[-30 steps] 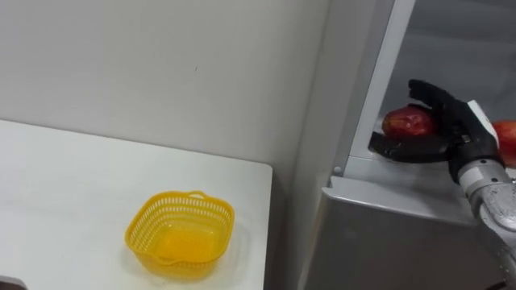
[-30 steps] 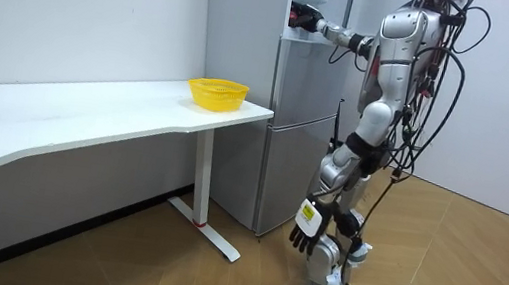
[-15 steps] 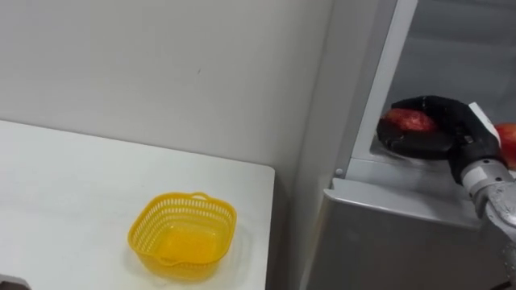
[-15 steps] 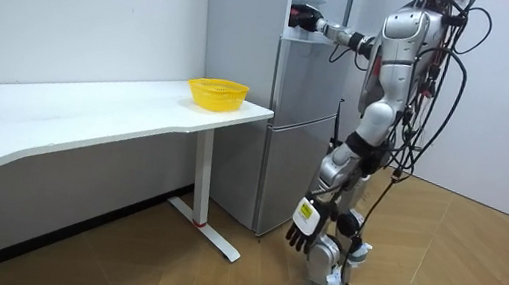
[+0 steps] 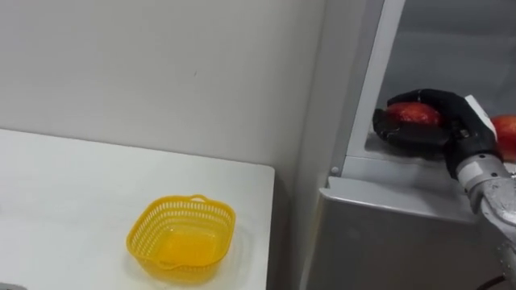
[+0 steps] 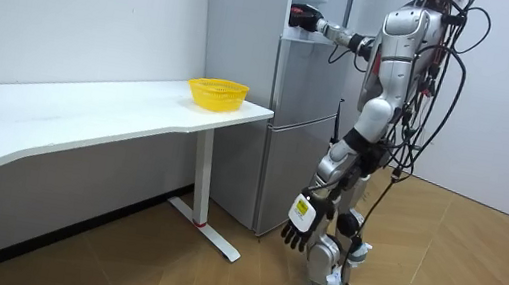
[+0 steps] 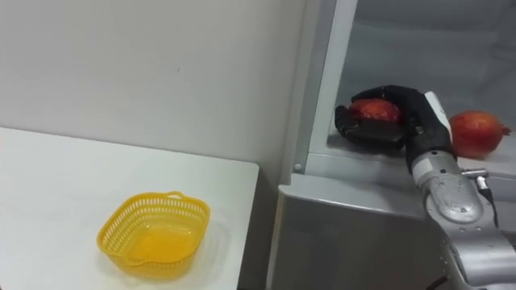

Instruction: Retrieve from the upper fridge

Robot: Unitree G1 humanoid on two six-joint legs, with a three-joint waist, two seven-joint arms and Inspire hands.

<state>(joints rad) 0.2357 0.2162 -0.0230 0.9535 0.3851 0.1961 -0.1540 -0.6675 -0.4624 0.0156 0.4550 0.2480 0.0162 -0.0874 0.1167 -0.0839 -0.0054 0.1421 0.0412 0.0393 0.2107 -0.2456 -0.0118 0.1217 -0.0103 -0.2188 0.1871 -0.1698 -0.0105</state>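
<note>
White wall (image 5: 161, 72) backs a white table (image 5: 64, 185), where a yellow basket (image 5: 181, 239) sits at the lower left of the eye views, near the edge beside the fridge (image 5: 387, 234) — probably the drop-off. At the upper right, inside the open upper compartment, the right hand (image 5: 451, 121) is curled over and around a red fruit (image 5: 411, 113) at shelf level — a wrap fit for lifting it out — with a second red fruit (image 7: 476, 133) just beyond. Low in the room view the left hand (image 6: 299, 232) hangs idle by the thigh, its state too small to tell.
</note>
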